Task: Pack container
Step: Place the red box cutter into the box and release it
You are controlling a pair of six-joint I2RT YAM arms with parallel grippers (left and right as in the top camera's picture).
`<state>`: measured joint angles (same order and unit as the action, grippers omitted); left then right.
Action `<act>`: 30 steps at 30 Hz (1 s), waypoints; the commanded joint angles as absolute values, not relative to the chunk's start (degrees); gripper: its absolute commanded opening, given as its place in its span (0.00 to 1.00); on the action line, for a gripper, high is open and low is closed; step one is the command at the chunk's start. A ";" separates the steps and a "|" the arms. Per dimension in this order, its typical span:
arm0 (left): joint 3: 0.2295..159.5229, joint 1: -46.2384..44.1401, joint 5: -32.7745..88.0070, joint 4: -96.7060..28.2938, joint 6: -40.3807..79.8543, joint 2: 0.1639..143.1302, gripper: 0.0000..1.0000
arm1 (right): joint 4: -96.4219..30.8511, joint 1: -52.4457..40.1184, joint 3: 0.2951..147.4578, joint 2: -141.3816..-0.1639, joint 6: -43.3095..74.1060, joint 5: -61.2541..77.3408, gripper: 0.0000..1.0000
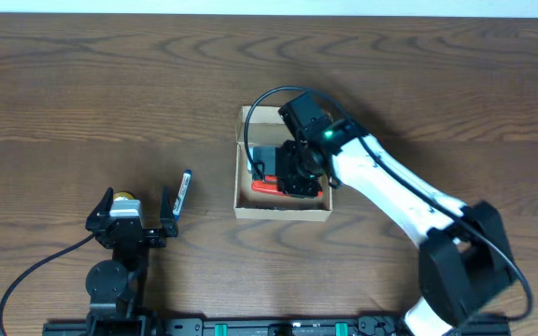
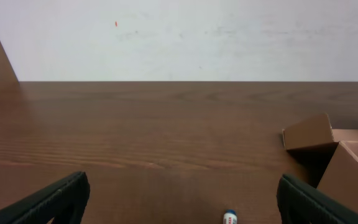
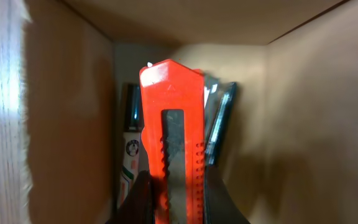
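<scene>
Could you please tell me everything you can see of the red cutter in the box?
The cutter is a red, plastic-looking utility knife with a long central slot, a row of teeth along that slot and a slanted tip. No blade shows past the tip. It sits inside the box, with the right gripper closed on its sides. A dark pen lies on one side of it and a labelled marker on the other. Whether either touches it is unclear.

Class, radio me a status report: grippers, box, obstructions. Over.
Left gripper open, empty. Right gripper shut on red utility knife, inside container. Nothing blocking; pen lies loose outside container.
</scene>
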<state>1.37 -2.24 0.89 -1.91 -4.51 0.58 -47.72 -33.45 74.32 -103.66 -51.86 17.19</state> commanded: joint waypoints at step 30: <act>9.45 -1.89 3.01 -13.67 7.81 0.75 0.95 | -49.17 -32.53 84.40 -103.50 -43.59 18.00 0.56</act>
